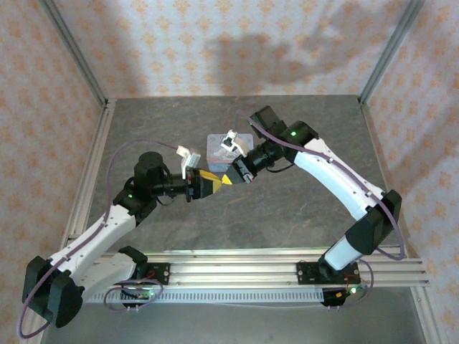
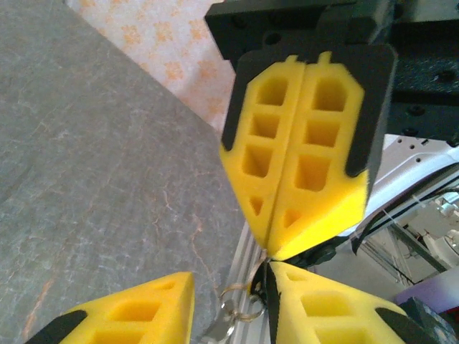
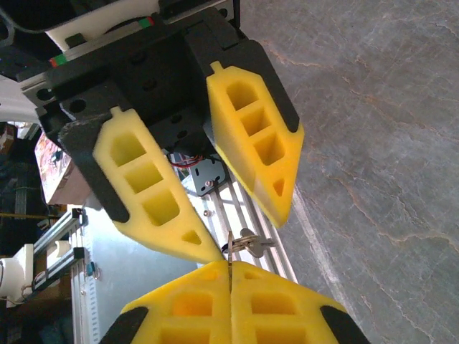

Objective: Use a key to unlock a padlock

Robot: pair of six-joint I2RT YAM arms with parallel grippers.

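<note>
Top view: both arms reach in to mid-frame, tips meeting high above the grey tabletop, a bit below the light-blue tin. L tool comes in from the left of frame, R tool from the right. Tips touching or v. close, can't tell which from up here.

R tool: pads pressed flat together, no gap along the seam, i.e. closed. R wrist cam, bottom centre: a thin brassy sliver, the key, sticks up out of the seam at the very tip, so R tool is gripping the key. A wire ring hangs just right of it.

L tool: fingers apart w/ a clear gap btwn them, i.e. open. In R wrist cam they come down from the top of frame. The left-hand one's tip meets the R tool's tip right beside the key, the other sits off to the right, and the ring lies loose in the gap.

L wrist cam: ring at bottom centre, close to the lower-right finger, w/ a small silvery bit hanging under it. R tool's closed tip is just above.

Padlock: too small or hidden to pick out, can't tell where it is.
</note>
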